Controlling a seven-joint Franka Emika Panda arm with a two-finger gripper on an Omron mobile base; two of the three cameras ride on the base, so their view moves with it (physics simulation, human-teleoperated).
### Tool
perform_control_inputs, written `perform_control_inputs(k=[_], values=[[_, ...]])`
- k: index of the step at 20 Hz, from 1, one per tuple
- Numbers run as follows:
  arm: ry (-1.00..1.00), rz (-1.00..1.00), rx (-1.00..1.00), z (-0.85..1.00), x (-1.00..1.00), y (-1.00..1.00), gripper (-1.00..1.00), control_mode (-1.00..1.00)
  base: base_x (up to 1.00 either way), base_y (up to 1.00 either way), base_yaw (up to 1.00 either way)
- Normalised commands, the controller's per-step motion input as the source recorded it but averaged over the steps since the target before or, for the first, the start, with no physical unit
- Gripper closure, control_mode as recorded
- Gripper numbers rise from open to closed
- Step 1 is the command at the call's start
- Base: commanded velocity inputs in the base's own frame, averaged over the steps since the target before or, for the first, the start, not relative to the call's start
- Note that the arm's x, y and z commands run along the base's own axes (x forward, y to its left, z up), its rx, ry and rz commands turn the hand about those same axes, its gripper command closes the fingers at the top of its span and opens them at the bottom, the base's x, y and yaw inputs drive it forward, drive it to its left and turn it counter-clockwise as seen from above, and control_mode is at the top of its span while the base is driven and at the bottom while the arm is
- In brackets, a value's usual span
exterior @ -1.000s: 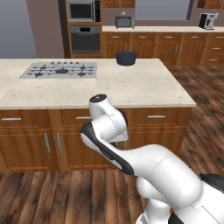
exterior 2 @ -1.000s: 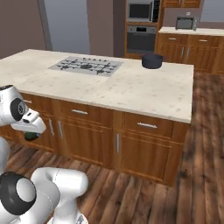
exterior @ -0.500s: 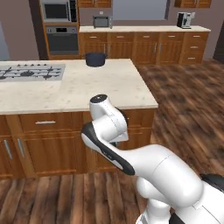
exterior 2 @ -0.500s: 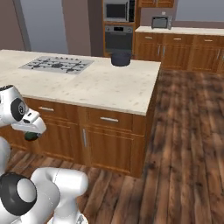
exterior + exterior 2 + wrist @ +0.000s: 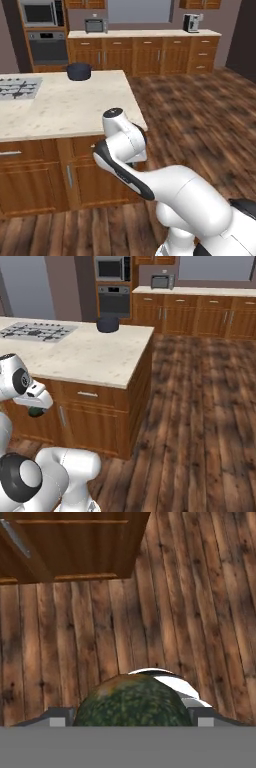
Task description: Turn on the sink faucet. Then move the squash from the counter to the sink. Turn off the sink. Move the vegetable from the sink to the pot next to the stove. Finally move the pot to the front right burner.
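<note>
We find the squash (image 5: 132,702) seated in the pincer (image 5: 131,716), whose jaws stand wide and are clenched on it from both sides; in the right base view the same dark green ball (image 5: 35,411) hangs under the hand, low in front of the cabinet (image 5: 90,416), above the floor (image 5: 150,622). The relation that governs the coming move is squash to pot (image 5: 79,71): the pot stands on the far edge of the surface (image 5: 70,107), beside the stove (image 5: 17,88), well apart from and above the pincer. We judge a lift and a forward reach are required.
</note>
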Motion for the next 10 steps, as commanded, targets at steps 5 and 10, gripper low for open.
perform_control_inputs(k=[5, 10], values=[[0.0, 0.0, 0.0, 0.0, 0.0, 0.0, 1.0, 1.0, 0.4, -0.87, -0.08], [0.0, 0.0, 0.0, 0.0, 0.0, 0.0, 1.0, 1.0, 0.36, -0.92, -0.05]])
